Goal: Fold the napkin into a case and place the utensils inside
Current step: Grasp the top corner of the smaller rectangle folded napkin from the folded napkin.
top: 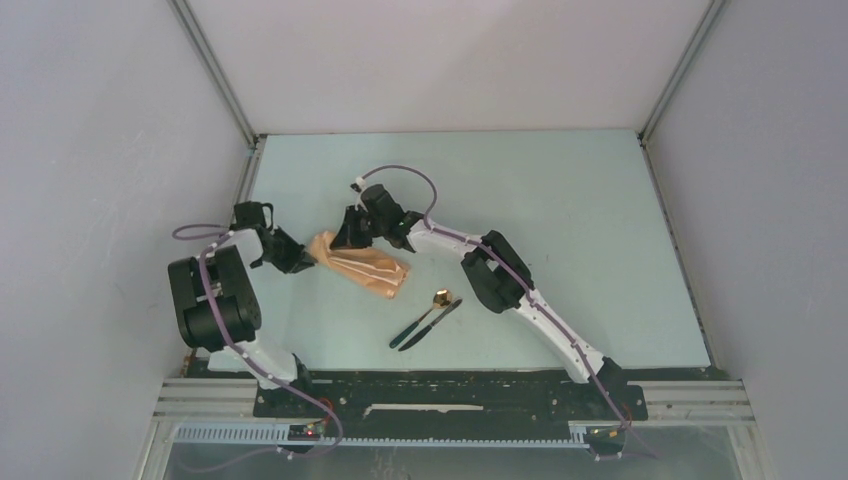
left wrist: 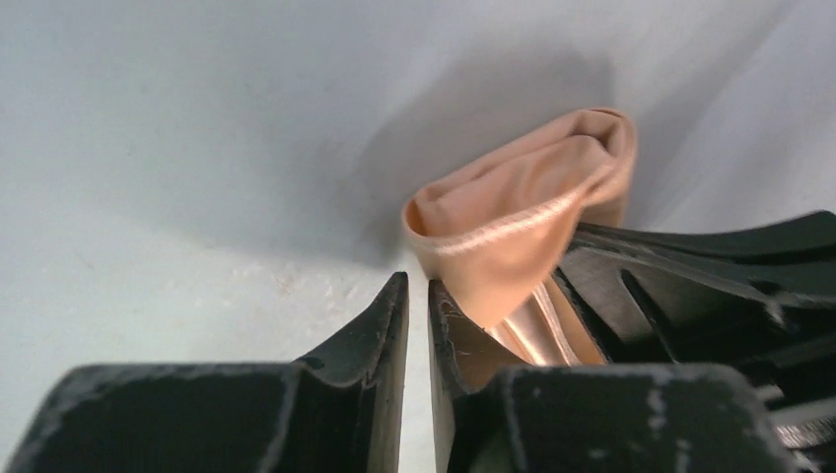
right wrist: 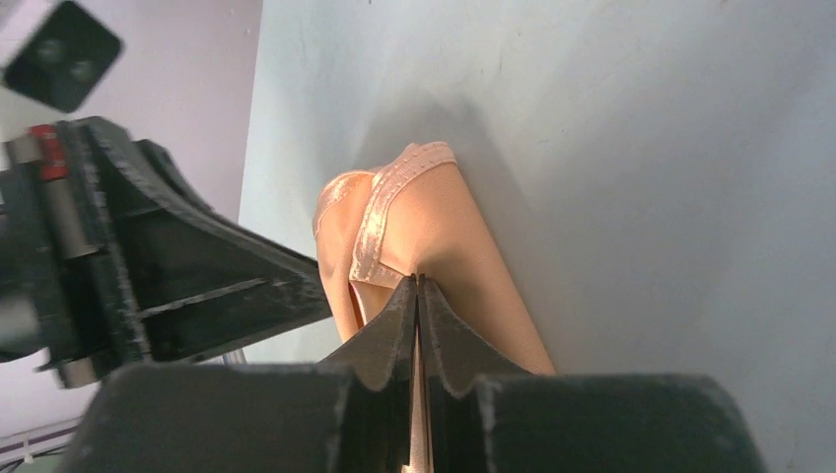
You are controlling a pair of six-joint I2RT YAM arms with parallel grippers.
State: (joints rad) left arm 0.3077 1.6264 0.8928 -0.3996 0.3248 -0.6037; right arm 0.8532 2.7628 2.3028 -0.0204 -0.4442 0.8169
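Observation:
The peach-tan napkin (top: 368, 268) lies folded into a narrow bundle left of the table's centre. My right gripper (top: 349, 236) is at its far left end, shut on a hemmed fold of the cloth (right wrist: 434, 236), with cloth showing between the pads. My left gripper (top: 300, 258) is at the same end, its jaws nearly together with only table showing in the slit. The cloth (left wrist: 513, 227) lies against the outside of its right finger (left wrist: 449, 325). The spoon (top: 440, 297) with a gold bowl and the dark knife (top: 432, 322) lie side by side on the table, right of the napkin.
The pale table (top: 560, 210) is walled by white panels on the left, right and back. The right arm's elbow (top: 495, 272) hangs just right of the spoon. The left arm's base link (top: 212, 300) stands near the left wall.

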